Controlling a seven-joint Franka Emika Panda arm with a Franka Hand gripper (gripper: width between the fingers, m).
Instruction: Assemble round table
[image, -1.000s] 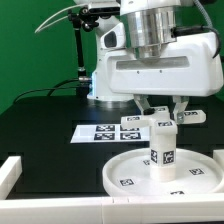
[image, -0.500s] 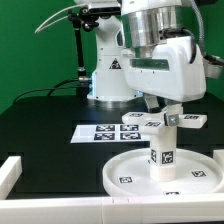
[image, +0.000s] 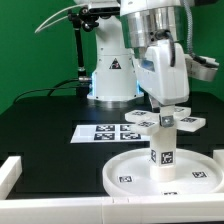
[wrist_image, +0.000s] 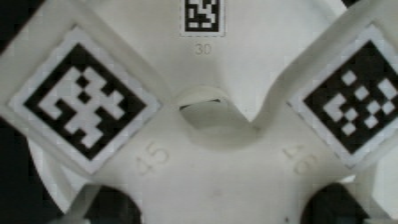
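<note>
The large round disc (image: 128, 178) lies flat on the black table with the short post (image: 163, 150) standing upright at its centre. The cross-shaped foot piece (image: 190, 122) sits on top of the post, its tagged arms spreading out level. My gripper (image: 165, 108) comes straight down over it and is shut on the foot piece. In the wrist view the foot piece (wrist_image: 214, 170) fills the frame, with tagged arms on either side and a round hole at its middle. The dark fingertips (wrist_image: 112, 205) flank its body.
The marker board (image: 100, 131) lies on the table behind the disc. A white raised border (image: 10, 172) runs along the table's front left. The arm's base (image: 110, 75) and a black pole (image: 80, 55) stand at the back.
My wrist has turned about its vertical axis over the post. The foot piece's arms have swung round with it. The disc and post stay in place.
</note>
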